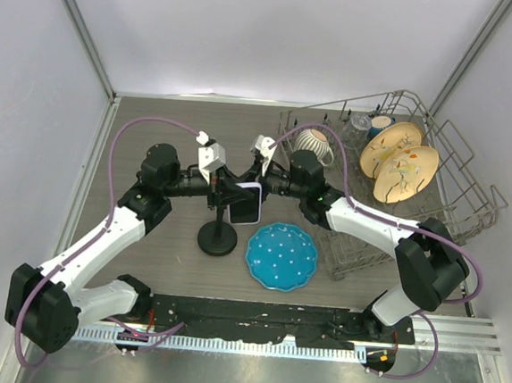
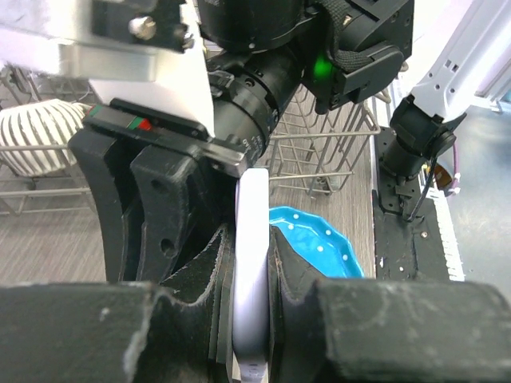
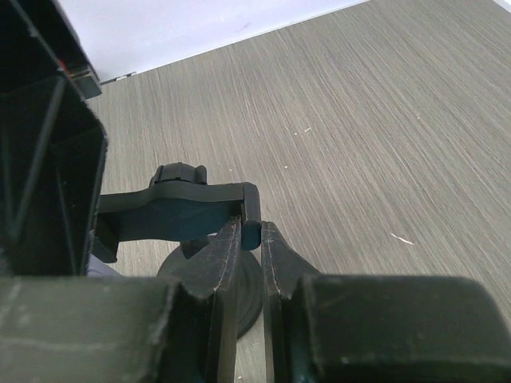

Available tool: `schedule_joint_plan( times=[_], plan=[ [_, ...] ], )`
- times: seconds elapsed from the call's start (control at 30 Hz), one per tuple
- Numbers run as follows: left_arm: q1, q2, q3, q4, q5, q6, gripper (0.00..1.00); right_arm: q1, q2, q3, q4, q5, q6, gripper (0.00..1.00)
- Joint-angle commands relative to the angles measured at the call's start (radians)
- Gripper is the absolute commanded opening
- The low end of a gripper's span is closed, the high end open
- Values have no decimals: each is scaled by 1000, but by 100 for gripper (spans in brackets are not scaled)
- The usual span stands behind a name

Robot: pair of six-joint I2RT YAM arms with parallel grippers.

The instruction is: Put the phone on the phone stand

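1. We are looking at a grey, woody table (image 1: 153, 138) lying under everything.
2. The left arm (image 1: 99, 241) is reaching from the near left corner up and across to the middle. The right arm (image 1: 370, 224) is bending in from the near right, and the two are meeting nose to nose.
3. A wire dish rack (image 1: 470, 206) is sitting on the right, holding two tan plates (image 1: 401, 168) and a striped mug (image 1: 314, 143). The right arm is passing over its near left corner.
4. A blue plate (image 1: 282, 256) is lying flat just beside the round foot of the stand.
5. The phone stand (image 1: 218, 238) is standing upright under the two wrists. The right gripper (image 3: 251, 239) is pinching narrow on the little clamp on top.
6. The phone (image 1: 247, 204) is hanging in the air, up on its edge, just beside the top of the stand. The left gripper (image 2: 252, 267) is squeezing it on both flat sides. We cannot tell if it is touching the clamp.
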Motion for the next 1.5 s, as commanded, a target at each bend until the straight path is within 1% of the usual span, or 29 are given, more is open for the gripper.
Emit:
schedule_joint_plan(
  times=[0.0,0.2,0.3,0.5,0.67,0.73,0.83,0.87,0.93,0.97,1.0,1.07,1.1,1.17,1.2,1.3,1.33,1.4,1.43,1.47],
  plan=[
    [83,41,16,181,-103,-3,0,9,-41,-2,27,-98,-5,1],
    [123,85,10,280,-43,-69,0,4,-29,15,18,-140,-6,1],
    [122,110,24,323,9,-108,0,6,-15,32,6,-156,-8,1],
    [151,127,22,354,15,-141,0,4,-4,41,7,-177,0,1],
    [168,196,47,412,87,-220,0,6,19,78,-25,-211,-5,1],
    [168,194,44,418,89,-221,0,6,22,81,-25,-211,0,1],
    [168,168,42,368,65,-169,0,4,14,77,-22,-196,1,1],
    [170,159,42,325,31,-153,0,6,11,68,-23,-181,0,1],
    [170,134,37,294,-30,-118,0,6,-13,52,-13,-98,8,1],
    [168,125,33,259,-101,-107,0,6,-22,23,30,-60,23,1],
    [167,116,33,235,-141,-93,0,6,-29,5,62,15,38,1],
    [163,88,37,160,-214,-64,0,13,-46,-41,139,88,78,1],
    [162,79,36,138,-298,-55,0,18,-50,-57,163,169,89,1],
    [160,44,22,94,-372,-34,0,27,-59,-95,235,220,110,1],
    [159,35,16,87,-437,-33,0,32,-64,-106,254,241,116,1],
    [154,-14,-9,75,-504,-27,0,44,-78,-132,294,313,118,1],
    [147,-33,-10,49,-582,-23,0,50,-85,-141,297,373,117,1],
    [118,-45,7,-9,-671,-6,0,81,-102,-150,300,457,109,1],
    [99,-47,16,-82,-772,3,0,90,-105,-147,296,508,106,1],
    [50,-53,39,-118,-840,37,0,104,-108,-147,288,627,103,1]
  ],
)
